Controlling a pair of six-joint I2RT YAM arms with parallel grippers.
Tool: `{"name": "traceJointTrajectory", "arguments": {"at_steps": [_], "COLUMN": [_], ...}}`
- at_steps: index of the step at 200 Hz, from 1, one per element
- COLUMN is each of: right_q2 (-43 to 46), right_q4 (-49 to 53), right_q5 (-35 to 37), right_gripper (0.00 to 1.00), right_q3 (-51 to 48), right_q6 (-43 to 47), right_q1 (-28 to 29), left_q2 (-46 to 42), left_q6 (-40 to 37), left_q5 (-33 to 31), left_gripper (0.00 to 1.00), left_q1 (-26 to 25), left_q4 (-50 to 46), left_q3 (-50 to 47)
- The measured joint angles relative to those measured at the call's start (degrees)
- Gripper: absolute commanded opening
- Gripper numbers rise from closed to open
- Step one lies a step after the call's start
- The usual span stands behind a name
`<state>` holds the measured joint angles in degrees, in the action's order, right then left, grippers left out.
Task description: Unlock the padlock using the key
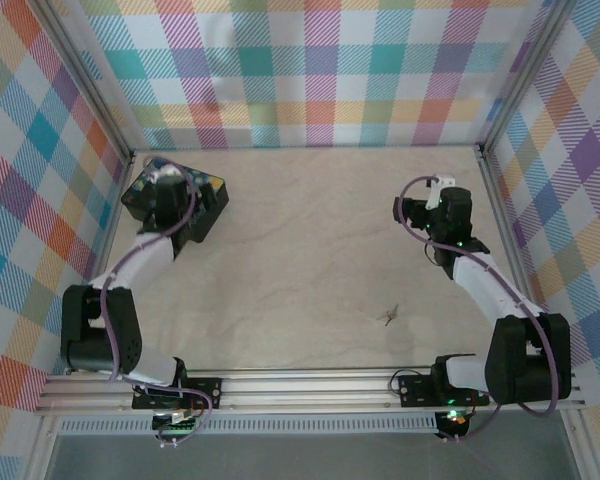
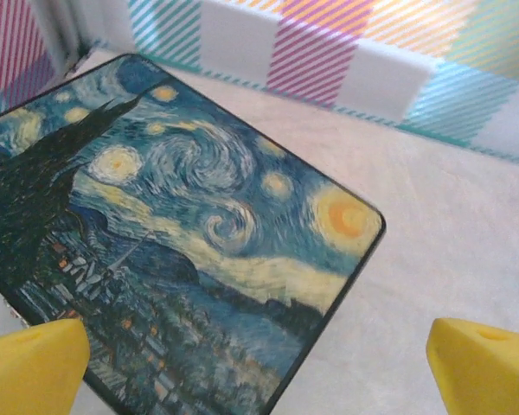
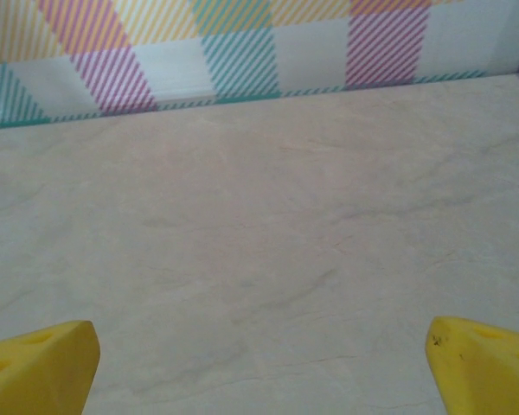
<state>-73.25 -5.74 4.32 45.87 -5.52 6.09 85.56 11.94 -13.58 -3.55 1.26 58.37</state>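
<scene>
Nothing picked up yet, so I'd call this the very start: the locate-and-reach step. The key (image 1: 390, 317), or what I take for it, is a tiny dark thing lying on the tabletop (image 3: 259, 216) towards the near edge, closer to the right arm's base and well apart from both tools. It's too small for me to tell whether the padlock is lying with it.

The left arm is stretched out to the far left corner. The left tool (image 2: 259, 372) hangs over the box (image 2: 199, 225) with the swirly night-sky lid, fingers wide apart and holding nothing. The right arm is reaching up the far right side with its wrist aimed at bare tabletop and the back wall. The right tool (image 3: 259, 367) is also spread wide and empty.

Next move, as I see it, is to pull the right arm back towards its own base and bring it down over that dark thing. It looks thin and flat against the surface, so I reckon the fingers need to come in low and square to pinch it without skating it away
</scene>
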Motion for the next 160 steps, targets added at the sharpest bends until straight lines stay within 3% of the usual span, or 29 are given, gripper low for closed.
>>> {"name": "traceJointTrajectory", "arguments": {"at_steps": [27, 81, 160], "right_q2": [0.2, -0.9, -5.5], "right_q4": [7.7, 14.7, 14.8], "right_q5": [-0.2, -2.0, -5.9], "right_gripper": [0.96, 0.96, 0.97], "right_q3": [4.2, 4.6, 5.2], "right_q6": [-0.5, -1.4, -3.3], "right_q1": [4.1, 13.3, 16.9], "left_q2": [6.4, 16.4, 18.0], "left_q6": [8.3, 19.1, 23.2], "left_q5": [-0.8, 5.4, 12.7], "left_gripper": [1.0, 0.99, 0.96], "left_q1": [3.0, 6.9, 6.0], "left_q4": [-12.0, -24.2, -20.2], "left_q3": [12.9, 16.9, 13.6]}}
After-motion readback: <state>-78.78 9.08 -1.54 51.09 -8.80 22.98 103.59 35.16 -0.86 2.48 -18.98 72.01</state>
